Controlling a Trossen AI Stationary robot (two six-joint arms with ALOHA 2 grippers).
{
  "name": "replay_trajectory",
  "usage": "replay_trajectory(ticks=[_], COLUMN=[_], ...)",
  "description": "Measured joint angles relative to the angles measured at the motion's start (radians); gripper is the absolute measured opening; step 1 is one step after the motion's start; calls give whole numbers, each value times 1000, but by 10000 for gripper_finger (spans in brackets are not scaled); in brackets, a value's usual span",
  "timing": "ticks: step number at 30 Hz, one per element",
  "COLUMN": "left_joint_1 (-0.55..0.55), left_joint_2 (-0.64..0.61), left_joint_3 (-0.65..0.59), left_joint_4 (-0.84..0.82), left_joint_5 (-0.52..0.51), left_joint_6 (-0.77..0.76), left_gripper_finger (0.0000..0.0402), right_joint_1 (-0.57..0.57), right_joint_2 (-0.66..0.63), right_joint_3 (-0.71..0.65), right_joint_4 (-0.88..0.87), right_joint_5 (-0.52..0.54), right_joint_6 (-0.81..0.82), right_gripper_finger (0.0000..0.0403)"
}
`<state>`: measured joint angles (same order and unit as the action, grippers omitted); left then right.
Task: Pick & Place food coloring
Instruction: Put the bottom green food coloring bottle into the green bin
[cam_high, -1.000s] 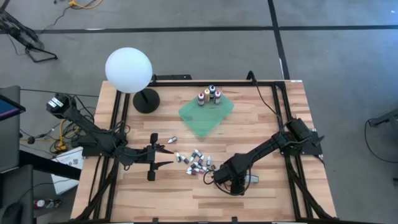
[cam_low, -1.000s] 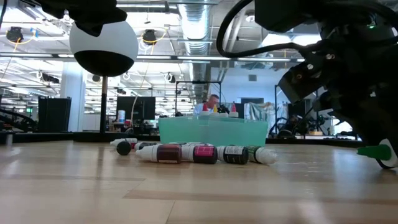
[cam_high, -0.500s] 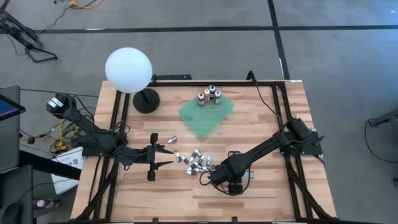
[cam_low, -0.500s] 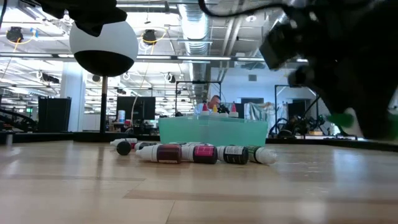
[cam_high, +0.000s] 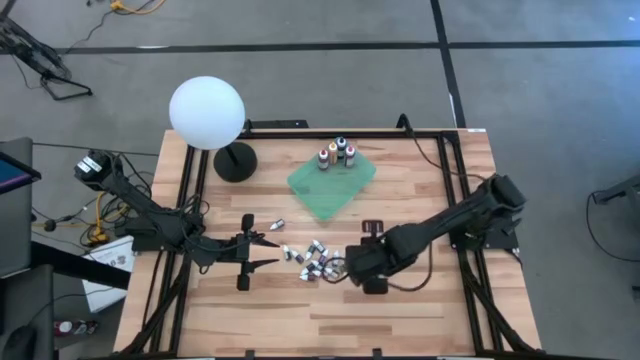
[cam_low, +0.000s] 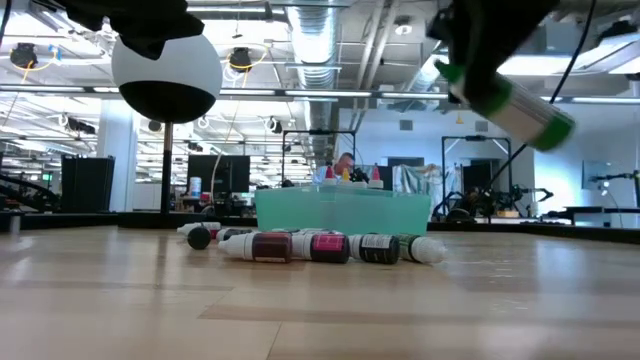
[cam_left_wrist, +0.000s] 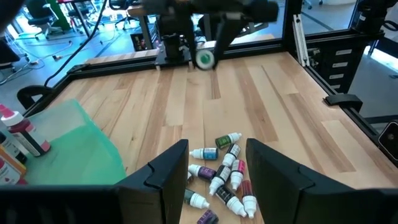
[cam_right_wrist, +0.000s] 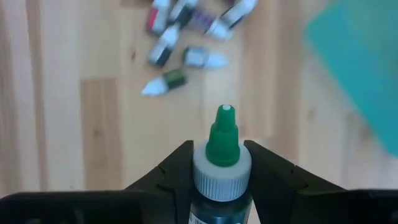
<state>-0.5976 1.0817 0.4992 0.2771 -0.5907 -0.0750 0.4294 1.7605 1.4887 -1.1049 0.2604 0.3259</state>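
Observation:
My right gripper (cam_high: 347, 268) hangs above the table near the pile of food coloring bottles (cam_high: 315, 262), shut on one bottle with a green tip (cam_right_wrist: 222, 140). The low view shows that bottle (cam_low: 505, 100) tilted in the air. The other bottles (cam_left_wrist: 224, 177) lie on their sides on the wood. More bottles (cam_high: 337, 155) stand on the far corner of the green cloth (cam_high: 332, 183). My left gripper (cam_high: 262, 250) stands open, left of the pile, pointing at it, with nothing between its fingers. My right gripper pinches the bottle's body just below its white collar (cam_right_wrist: 222, 169) between its two fingers (cam_right_wrist: 180, 171). The fingers come steeply from above and lie across the bottle, whose green tip points up and to the side, away from the table. The bottle is lifted clear and tilted.
A lamp with a white globe (cam_high: 207, 113) on a black base (cam_high: 235, 161) stands at the far left. A black frame (cam_high: 455, 190) runs along the table's sides. Bare wood lies near the front edge and between the pile and the cloth.
My right gripper has gone up from the table with the green-tipped bottle, shifted a little toward the pile and tipped steeply downward. The bottle, which lay low by the tabletop, now hangs tilted and well clear of it.

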Motion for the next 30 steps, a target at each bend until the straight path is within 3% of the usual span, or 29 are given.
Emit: replay_trajectory(ticks=[8,14,22,30], left_joint_1=[0,0,0,0], left_joint_2=[0,0,0,0], left_joint_3=[0,0,0,0], left_joint_4=[-5,-19,-48,-58], left_joint_5=[0,0,-1,-31], left_joint_6=[0,-9,-35,-49], left_gripper_finger=[156,156,156,156], right_joint_1=[-28,-74,-159,-267], right_joint_2=[-113,-214,-379,-592], right_joint_3=[-2,-77,-245,-480], right_joint_4=[22,78,164,374], right_joint_5=[140,168,168,157], right_joint_6=[-95,-147,-195,-302], right_gripper_finger=[123,124,125,123])
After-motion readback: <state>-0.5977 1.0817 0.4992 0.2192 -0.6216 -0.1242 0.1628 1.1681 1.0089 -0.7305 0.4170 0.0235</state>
